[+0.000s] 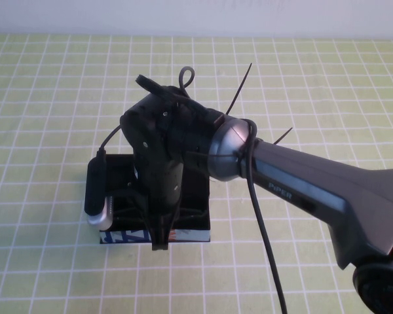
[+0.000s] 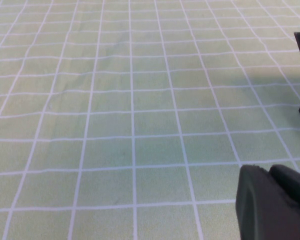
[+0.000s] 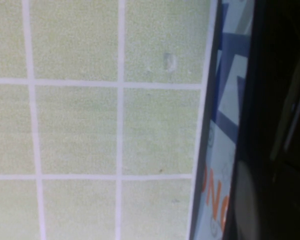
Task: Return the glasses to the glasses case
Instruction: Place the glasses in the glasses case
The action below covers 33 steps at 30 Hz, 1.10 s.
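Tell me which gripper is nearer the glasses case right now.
Right. The right gripper is down over the glasses case; the left gripper sits off to the side, the case only at its view's edge.

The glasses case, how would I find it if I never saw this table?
Look at the green checked cloth and follow the right arm to where the right gripper reaches down. The black box under it is the glasses case. Only it has a light blue front with dark blue and orange marks. The left gripper is parked nearby.
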Tool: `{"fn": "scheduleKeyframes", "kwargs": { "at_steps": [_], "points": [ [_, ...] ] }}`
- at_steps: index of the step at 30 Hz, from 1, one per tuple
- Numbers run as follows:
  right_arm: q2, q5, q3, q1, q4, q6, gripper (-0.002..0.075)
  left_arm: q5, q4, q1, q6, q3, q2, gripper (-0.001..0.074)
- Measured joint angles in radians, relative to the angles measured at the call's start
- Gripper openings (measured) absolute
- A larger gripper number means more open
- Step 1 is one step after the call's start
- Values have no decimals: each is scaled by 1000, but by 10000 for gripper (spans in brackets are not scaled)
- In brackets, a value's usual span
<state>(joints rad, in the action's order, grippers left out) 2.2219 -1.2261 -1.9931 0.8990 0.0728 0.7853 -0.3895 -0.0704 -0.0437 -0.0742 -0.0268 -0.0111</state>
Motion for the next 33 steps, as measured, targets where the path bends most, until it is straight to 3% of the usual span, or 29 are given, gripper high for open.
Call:
{"fn": "scheduleKeyframes", "kwargs": {
  "at_steps": [4,11,19,24,30,33],
  "points": [
    [0,0,0,0,2,0,42,0,0,0,0,0,0,-2],
    [-6,2,0,0,30,-6,235,0,0,0,0,0,0,-2],
    [-64,0,0,-24,52,-14,272,0,0,0,0,0,0,-2],
    [-121,-1,0,-34,143,-109,229,0,0,0,0,0,0,-2],
    [-154,-4,0,-93,133,-162,40,0,0,0,0,0,0,-2],
    [-162,-4,0,-154,69,-164,3,0,0,0,0,0,0,-2]
  ]
}}
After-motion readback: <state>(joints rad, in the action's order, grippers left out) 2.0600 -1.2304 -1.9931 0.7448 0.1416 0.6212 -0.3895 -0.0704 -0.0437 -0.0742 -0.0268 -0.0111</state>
